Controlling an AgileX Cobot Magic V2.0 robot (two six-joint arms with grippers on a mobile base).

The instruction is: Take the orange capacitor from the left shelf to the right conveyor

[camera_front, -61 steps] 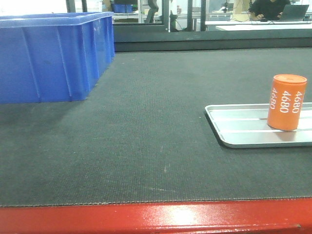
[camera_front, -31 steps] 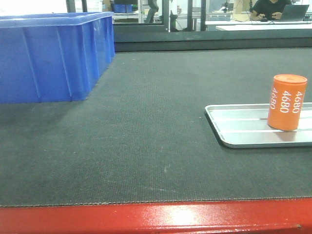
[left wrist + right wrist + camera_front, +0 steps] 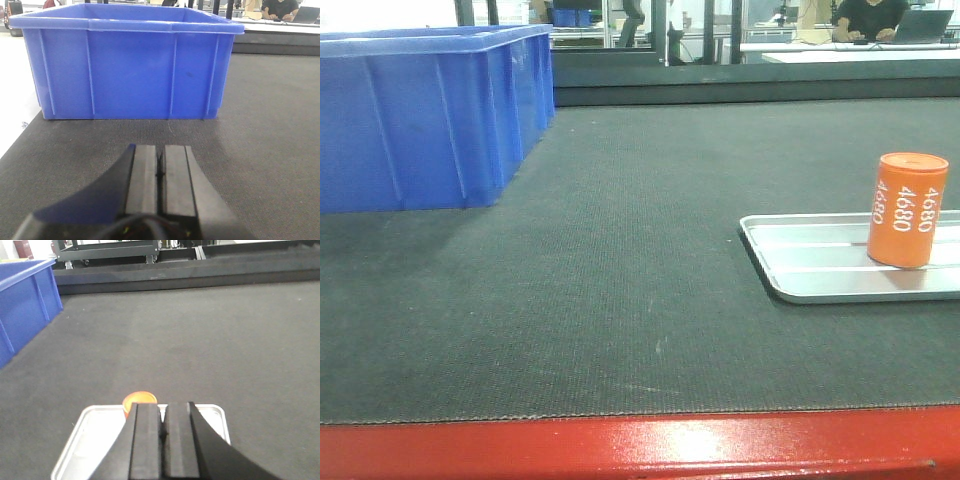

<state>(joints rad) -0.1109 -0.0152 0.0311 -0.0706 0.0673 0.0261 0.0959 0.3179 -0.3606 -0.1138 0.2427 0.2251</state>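
Observation:
The orange capacitor [image 3: 907, 210] stands upright on a flat silver tray [image 3: 820, 272] that rests on the right conveyor [image 3: 620, 290], a dark textured belt with a red front edge. In the right wrist view only the capacitor's top [image 3: 139, 399] shows, just beyond and slightly left of my right gripper [image 3: 162, 408], which is shut with nothing in it above the tray [image 3: 97, 437]. My left gripper [image 3: 160, 151] is shut and empty over the belt [image 3: 260, 150], facing a blue bin. The left shelf is out of view.
A large blue plastic bin [image 3: 430, 115] stands on the belt at the far left, right in front of the left gripper [image 3: 130, 65]. Its corner shows at the left of the right wrist view [image 3: 22, 305]. Desks and a seated person lie beyond the belt.

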